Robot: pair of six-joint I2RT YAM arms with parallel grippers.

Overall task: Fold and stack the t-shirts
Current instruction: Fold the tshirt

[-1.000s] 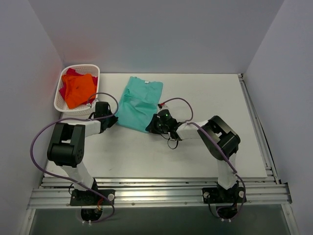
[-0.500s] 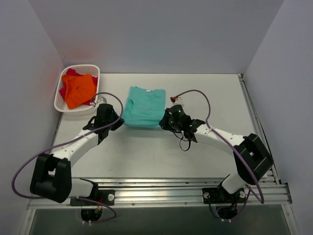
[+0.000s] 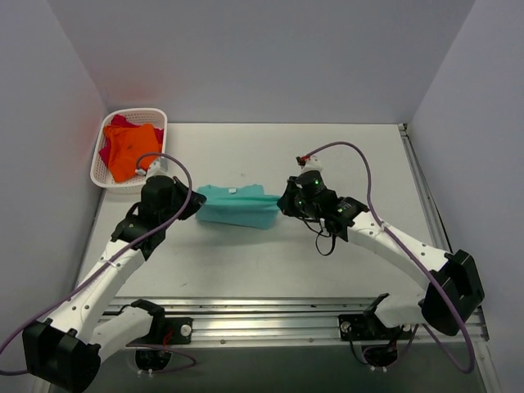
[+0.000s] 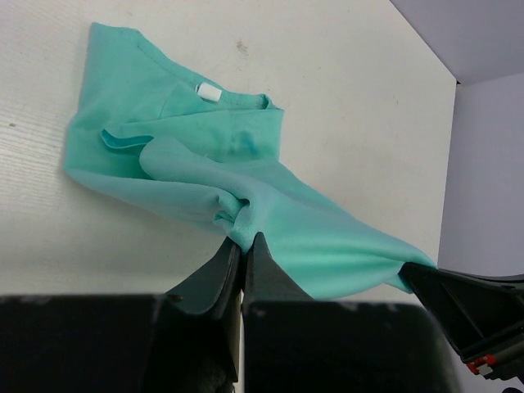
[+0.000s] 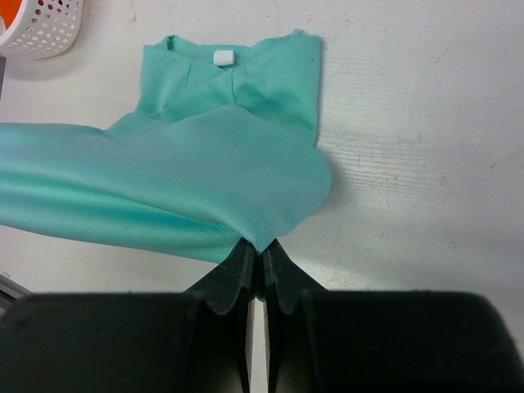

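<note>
The teal-green t-shirt (image 3: pixel 235 205) is soft, thin cloth. It lies in the middle of the pale, faintly grained table (image 3: pixel 368 164), bunched into a narrow band running left to right. From the wrist cameras its collar end lies flat on the table with a small white neck label (image 5: pixel 223 57) showing, while the other edge is lifted and pulled taut in smooth folds between the two claws.

A second ago the shirt lay spread wider, reaching farther toward the back wall, and both arms were reaching low over the table. Now they are raised, with the elbows drawn back.

The left gripper (image 3: pixel 195 202) is clamped on the left end of the lifted edge, and the right gripper (image 3: pixel 282 202) pinches the right end, with its fingers pressed tight together on the cloth.

In the far left corner a white lattice plastic basket (image 3: pixel 98 147) holds the crumpled orange t-shirt (image 3: pixel 131 151) on top of the magenta-red one (image 3: pixel 115 123).
</note>
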